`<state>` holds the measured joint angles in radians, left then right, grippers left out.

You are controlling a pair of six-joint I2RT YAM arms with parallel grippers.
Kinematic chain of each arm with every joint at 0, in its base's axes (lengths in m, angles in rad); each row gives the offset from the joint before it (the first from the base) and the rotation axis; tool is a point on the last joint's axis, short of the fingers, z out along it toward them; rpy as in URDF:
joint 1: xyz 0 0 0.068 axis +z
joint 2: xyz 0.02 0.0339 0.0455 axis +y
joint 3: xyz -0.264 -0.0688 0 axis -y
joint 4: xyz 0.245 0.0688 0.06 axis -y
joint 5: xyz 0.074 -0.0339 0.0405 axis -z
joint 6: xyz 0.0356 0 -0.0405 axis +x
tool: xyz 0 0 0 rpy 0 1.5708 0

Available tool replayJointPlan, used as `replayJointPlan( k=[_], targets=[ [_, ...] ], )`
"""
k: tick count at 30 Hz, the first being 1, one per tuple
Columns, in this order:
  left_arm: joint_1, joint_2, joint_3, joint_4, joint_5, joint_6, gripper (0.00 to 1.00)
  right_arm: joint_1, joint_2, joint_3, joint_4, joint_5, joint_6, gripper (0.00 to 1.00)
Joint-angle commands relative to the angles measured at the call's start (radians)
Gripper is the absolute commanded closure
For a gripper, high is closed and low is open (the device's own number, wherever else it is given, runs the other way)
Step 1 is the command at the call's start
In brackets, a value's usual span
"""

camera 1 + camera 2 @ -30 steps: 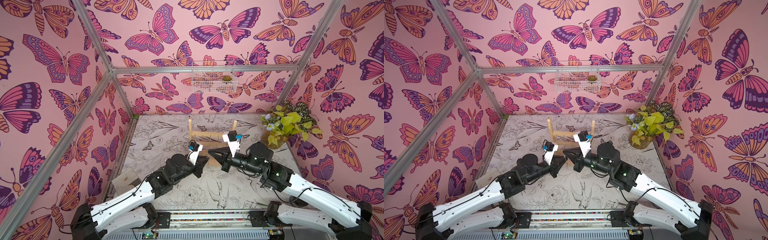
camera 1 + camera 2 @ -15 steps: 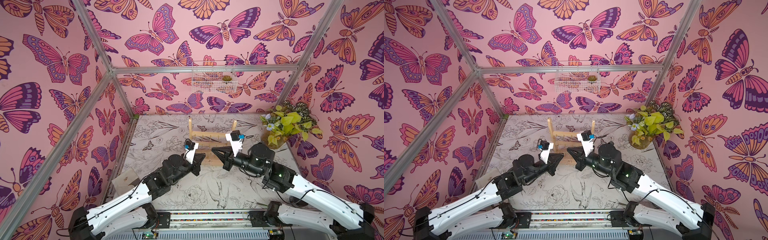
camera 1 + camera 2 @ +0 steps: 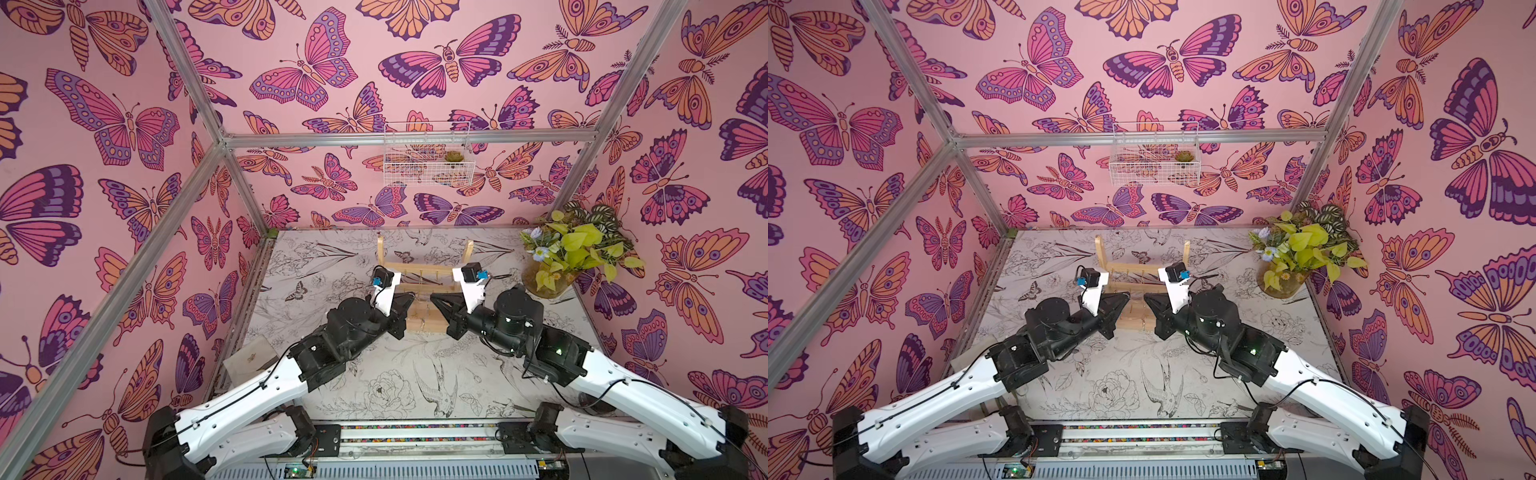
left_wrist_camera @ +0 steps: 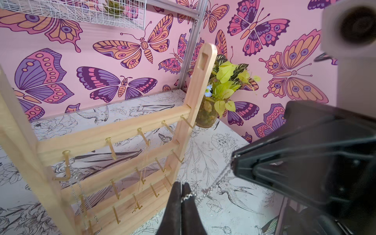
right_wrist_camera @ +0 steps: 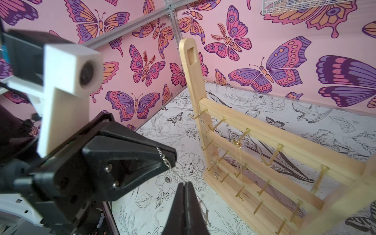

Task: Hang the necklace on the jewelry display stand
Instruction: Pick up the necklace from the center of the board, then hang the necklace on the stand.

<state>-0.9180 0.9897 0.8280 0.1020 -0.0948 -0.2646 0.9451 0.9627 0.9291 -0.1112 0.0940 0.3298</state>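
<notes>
floral table (image 3: 374,386), necklace (image 4: 215,181) crosswise before stand (image 4: 114,133)

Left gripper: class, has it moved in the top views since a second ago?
Yes. The left gripper has shifted up the image, from over the base of the jewelry display stand toward its crossbars.

**Stand at the back, two arms meeting before it**

The stand (image 3: 422,268) is upright on the counter (image 3: 374,374), centred and toward the back wall. Just in front of it the left end effector (image 3: 411,296) and right end effector (image 3: 433,296) point at each other, tips near but apart. The necklace (image 4: 218,180) runs between them, pinched in each. On the stand a chain (image 4: 81,190) hangs by the left upright and a second chain (image 5: 238,158) near the middle. A plant (image 3: 577,249) stands in the back right corner. A basket (image 3: 428,174) hangs on the back wall above the stand. A card (image 3: 251,359) lies at the counter's left edge.
</notes>
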Motion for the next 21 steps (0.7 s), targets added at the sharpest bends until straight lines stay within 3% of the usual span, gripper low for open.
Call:
replayJointPlan(
  k=[1, 21],
  targets=[
    [-0.011, 0.029, 0.039, 0.005, -0.004, 0.038, 1.0, 0.008, -0.01, -0.015, -0.031, 0.091, -0.03, 1.0],
    [-0.043, 0.229, 0.229, -0.027, 0.014, 0.081, 1.0, -0.002, -0.076, -0.01, -0.087, 0.308, -0.125, 1.0]
  ],
)
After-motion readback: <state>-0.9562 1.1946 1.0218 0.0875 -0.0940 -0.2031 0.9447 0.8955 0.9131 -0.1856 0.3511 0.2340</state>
